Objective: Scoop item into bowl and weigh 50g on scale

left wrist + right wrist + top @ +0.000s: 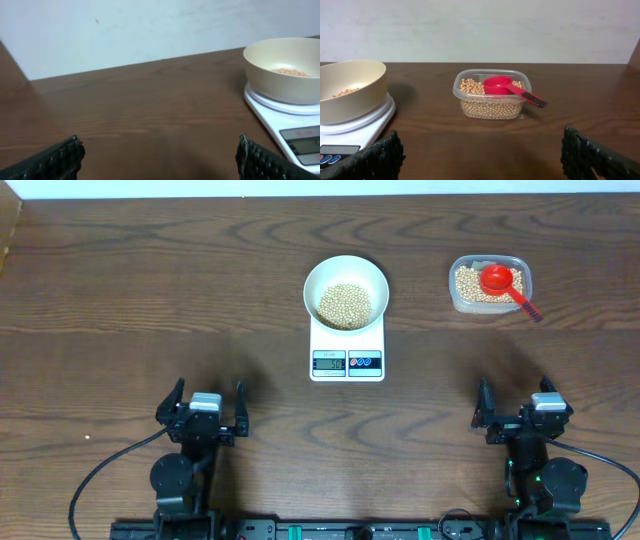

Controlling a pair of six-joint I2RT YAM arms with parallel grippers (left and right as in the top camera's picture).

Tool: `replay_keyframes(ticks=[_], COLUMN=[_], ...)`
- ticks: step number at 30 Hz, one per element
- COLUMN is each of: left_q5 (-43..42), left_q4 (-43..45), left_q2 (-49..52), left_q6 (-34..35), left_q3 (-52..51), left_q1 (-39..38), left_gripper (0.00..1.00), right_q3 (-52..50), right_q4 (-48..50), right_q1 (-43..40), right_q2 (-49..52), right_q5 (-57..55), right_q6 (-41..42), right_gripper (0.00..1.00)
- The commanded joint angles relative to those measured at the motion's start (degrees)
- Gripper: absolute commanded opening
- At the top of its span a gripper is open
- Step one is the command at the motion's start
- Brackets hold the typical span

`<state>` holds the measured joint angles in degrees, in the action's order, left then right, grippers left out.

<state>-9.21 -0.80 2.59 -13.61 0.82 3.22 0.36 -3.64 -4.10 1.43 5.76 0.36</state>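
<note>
- The surface (120, 300) is dark wood. Its far edge runs along a pale wall (480, 25), and the overhead view shows a corner at far left. Bare wood lies left of the scale and in a wide band between both tools and the things.
- The left tool (208, 395) and right tool (514, 395) sit near the front edge, well apart. Both are released, with jaws wide and nothing between them.
- The scale (347, 345) stands mid-surface with its display toward the arms. The digits are too small to read.
- The bowl (315, 285) rests on the scale and covers its far part.
- The tub (453, 280) sits to the right of the scale, with a clear gap between them.
- The scoop (497, 278) is red. Its cup lies on the tub's contents and its handle juts over the right rim.
- The beans (345, 305) form a heap in the bowl, and more fill the tub. The overhead view shows the whole heap, while the wrist views catch only a sliver above the bowl's rim. The right wrist view shows the depth of the tub's fill through its clear side.
</note>
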Motion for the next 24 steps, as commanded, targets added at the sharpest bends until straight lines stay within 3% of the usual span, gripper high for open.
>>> replay_keyframes(ticks=[1, 24], left_q5=[1.53, 1.53], left_q4=[-2.56, -2.60], left_q2=[-2.54, -1.88], left_q6=[-0.74, -0.74], left_q3=[-0.59, -0.59], left_q1=[0.20, -0.17], left_gripper=[0.99, 0.99], right_q3=[-0.04, -0.04], right_q4=[-0.22, -0.22], right_q1=[0.44, 0.44], right_q2=[-0.31, -0.28], right_q5=[0.37, 0.37], right_q6=[-0.02, -0.02], right_gripper=[0.99, 0.99])
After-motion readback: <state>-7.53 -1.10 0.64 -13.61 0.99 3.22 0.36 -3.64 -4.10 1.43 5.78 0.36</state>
